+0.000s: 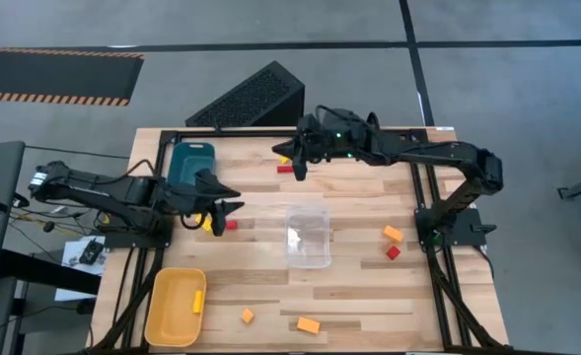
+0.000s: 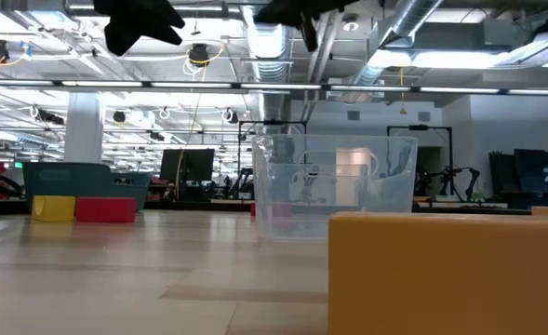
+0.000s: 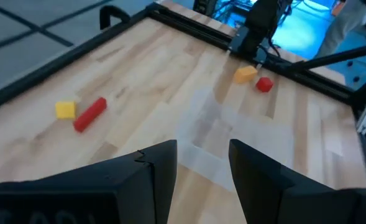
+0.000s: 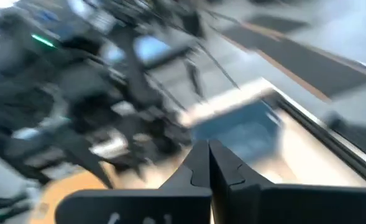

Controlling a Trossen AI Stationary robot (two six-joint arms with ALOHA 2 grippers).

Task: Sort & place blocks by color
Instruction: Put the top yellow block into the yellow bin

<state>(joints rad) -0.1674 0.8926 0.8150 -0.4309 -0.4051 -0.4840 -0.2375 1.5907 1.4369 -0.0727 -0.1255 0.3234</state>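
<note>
A: High view is showing the left gripper (image 1: 226,210) hanging over the desk (image 1: 359,296) just beside a yellow block (image 1: 208,225) and a red block (image 1: 231,225), which are lying below its tips. Its fingers (image 3: 161,171) are standing apart, holding nothing.

B: And the right gripper (image 1: 297,163)?

A: It is reaching toward the far edge, right by a red bar (image 1: 286,169) and a yellow cube (image 1: 283,160). In the right wrist view its fingers (image 4: 198,165) are pressing together with nothing between them.

B: Where are the other blocks lying?

A: An orange block (image 1: 394,234) and a small red cube (image 1: 393,252) are sitting right of the clear plastic box (image 1: 309,236). Two orange pieces, a small one (image 1: 248,316) and a longer one (image 1: 308,324), are lying near the front edge. One yellow bar (image 1: 199,301) is resting inside the yellow tray (image 1: 167,318). The teal bin (image 1: 191,163) is standing at the far left.
</note>
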